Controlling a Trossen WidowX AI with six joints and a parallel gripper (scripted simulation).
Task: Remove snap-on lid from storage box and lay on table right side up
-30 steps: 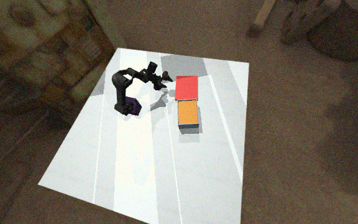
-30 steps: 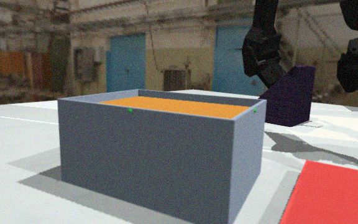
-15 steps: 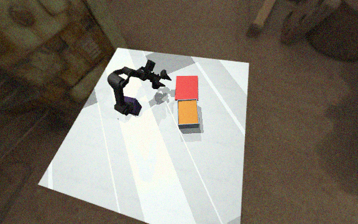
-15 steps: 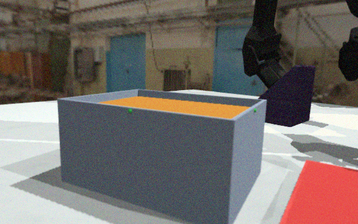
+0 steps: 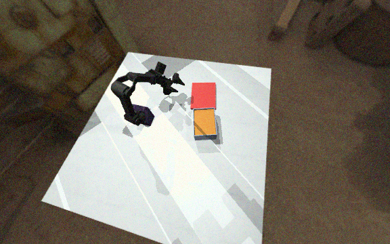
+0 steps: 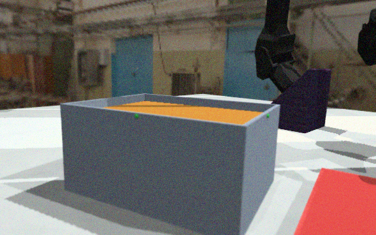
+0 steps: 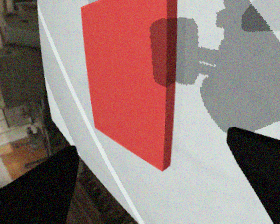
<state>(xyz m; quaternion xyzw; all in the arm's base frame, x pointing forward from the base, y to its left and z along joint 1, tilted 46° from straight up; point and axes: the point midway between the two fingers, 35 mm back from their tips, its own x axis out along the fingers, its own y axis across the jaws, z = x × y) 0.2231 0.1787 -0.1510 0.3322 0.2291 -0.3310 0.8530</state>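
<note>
The red lid (image 5: pixel 204 95) (image 6: pixel 351 205) (image 7: pixel 128 75) lies flat on the table beside the box, its smooth plain face up. The grey-blue storage box (image 5: pixel 205 137) (image 6: pixel 152 163) stands upright and open on the table, with an orange surface (image 5: pixel 204 122) (image 6: pixel 181 111) showing inside below its rim. My gripper (image 5: pixel 183 87) (image 7: pixel 153 144) is open and empty, raised above the table to the left of the lid in the top view. In the wrist view the lid shows beyond and between the two dark fingers. The fingertips are outside the exterior view.
The white table (image 5: pixel 161 149) (image 6: pixel 18 163) carries the arm's dark purple base (image 5: pixel 144 115) (image 6: pixel 305 101), left of the box in the top view. The lid lies close against one end of the box in that view. Shadows of the arm fall on the table and the lid's edge.
</note>
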